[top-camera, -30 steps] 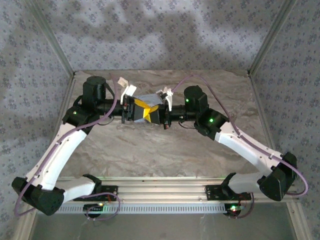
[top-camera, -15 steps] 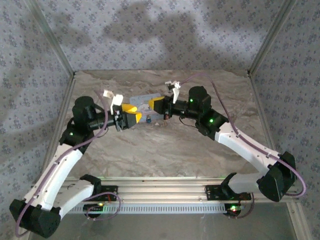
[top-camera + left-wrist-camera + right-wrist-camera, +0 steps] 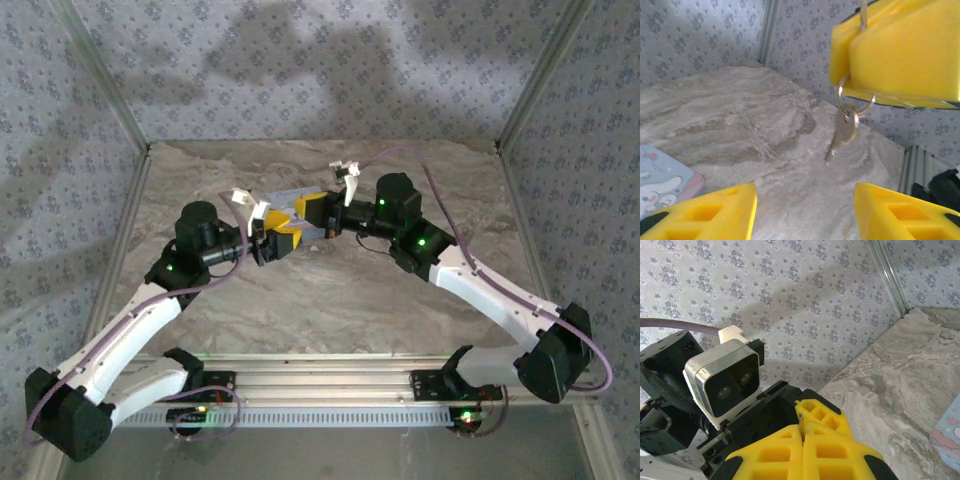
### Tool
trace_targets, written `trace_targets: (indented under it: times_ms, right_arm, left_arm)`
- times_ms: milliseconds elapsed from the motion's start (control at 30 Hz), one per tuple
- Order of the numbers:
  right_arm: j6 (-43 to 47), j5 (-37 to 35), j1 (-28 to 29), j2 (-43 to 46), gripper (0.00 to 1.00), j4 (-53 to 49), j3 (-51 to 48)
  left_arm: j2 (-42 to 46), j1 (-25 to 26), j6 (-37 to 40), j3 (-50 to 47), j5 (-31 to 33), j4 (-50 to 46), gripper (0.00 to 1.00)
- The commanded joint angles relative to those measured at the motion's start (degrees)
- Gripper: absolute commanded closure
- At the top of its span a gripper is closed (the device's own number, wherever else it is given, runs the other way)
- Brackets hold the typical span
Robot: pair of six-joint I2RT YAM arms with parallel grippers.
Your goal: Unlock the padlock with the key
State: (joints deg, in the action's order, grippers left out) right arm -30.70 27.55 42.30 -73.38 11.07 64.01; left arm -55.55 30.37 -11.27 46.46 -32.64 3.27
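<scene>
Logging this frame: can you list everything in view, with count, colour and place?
key ring: one, silver, pinched between the right gripper's pads
key: silver, hanging from the key ring above the table; one or two overlapping, cannot tell
picture card: one, pale blue with a cartoon rabbit, flat on the table under the grippers
table: one, grey-beige marble pattern
walls: grey-blue floral pattern, on three sides of the table
rail: one, aluminium, along the near edge, carrying both arm bases
left gripper: one, yellow pads, open, facing the key
right gripper: one, yellow pads, shut on the key ring
arms: two, white and black, meeting above the card
</scene>
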Motion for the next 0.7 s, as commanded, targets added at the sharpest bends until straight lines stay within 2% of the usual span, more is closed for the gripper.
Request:
trace_targets:
  times_ms: [0, 167, 500, 667]
  right_arm:
    - [-0.9, -1.4, 0.3, 1.3, 1.00, 1.6, 2.2]
    - [-1.4, -1.5, 0.4, 1.3, 1.00, 1.8, 2.2]
    - [-2.2, -1.5, 0.6, 1.4, 1.00, 2.2, 2.2]
    - [-2.8, -1.7, 0.6, 1.8, 1.00, 2.2, 2.2]
  left_arm:
    - [-0.1, 0.6, 2.9, 2.2, 2.0, 6.0, 0.49]
    - [-0.5, 1.4, 3.8, 1.9, 2.1, 8.0, 0.58]
    - [-1.0, 1.9, 4.6, 2.2, 2.3, 8.0, 0.65]
    - [-1.3, 1.9, 5.1, 2.7, 2.3, 7.8, 0.75]
